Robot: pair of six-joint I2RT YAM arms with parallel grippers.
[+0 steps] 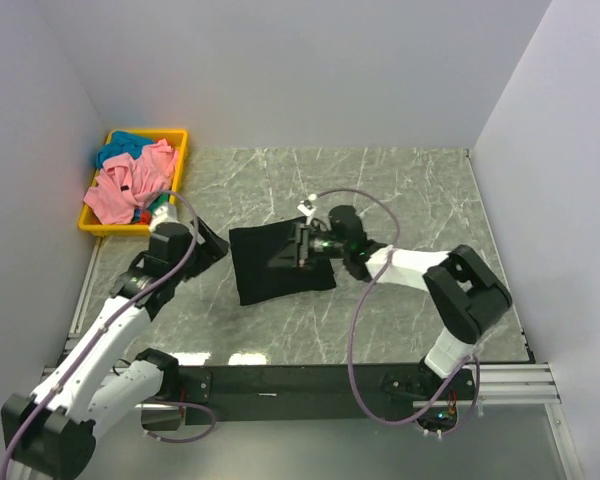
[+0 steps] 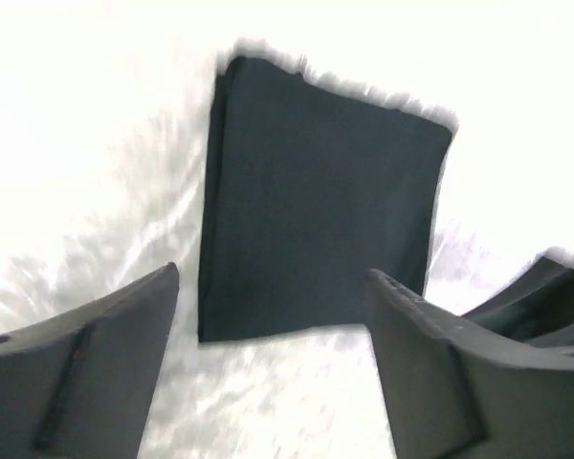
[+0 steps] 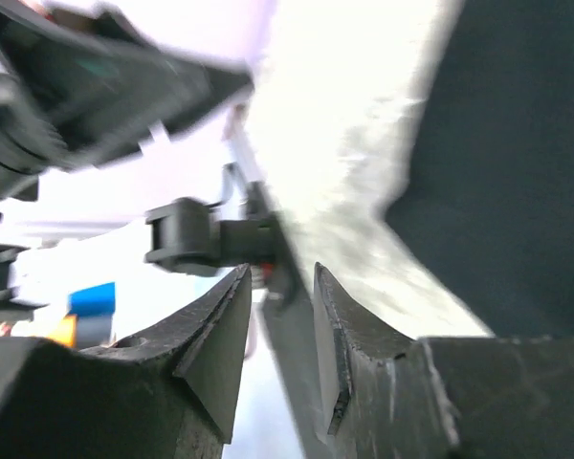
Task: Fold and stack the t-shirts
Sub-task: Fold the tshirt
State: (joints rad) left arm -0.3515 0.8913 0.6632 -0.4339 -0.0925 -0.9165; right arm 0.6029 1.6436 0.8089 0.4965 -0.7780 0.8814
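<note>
A black t-shirt [image 1: 278, 262] lies folded into a flat rectangle in the middle of the marble table; the left wrist view shows it as a dark square [image 2: 316, 201]. My left gripper [image 1: 212, 243] hovers just left of it, jaws wide open and empty [image 2: 273, 277]. My right gripper [image 1: 300, 247] is over the shirt's right part, turned on its side. Its jaws [image 3: 280, 273] stand apart with nothing between them, and the shirt [image 3: 517, 172] is off to one side. A pink t-shirt [image 1: 130, 185] and a teal one [image 1: 120, 148] lie crumpled in the bin.
A yellow bin [image 1: 181, 140] stands at the table's far left corner. White walls close in the left, back and right. The table's black front rail [image 1: 310, 378] runs between the arm bases. The right arm's cable [image 1: 358, 310] loops over the table.
</note>
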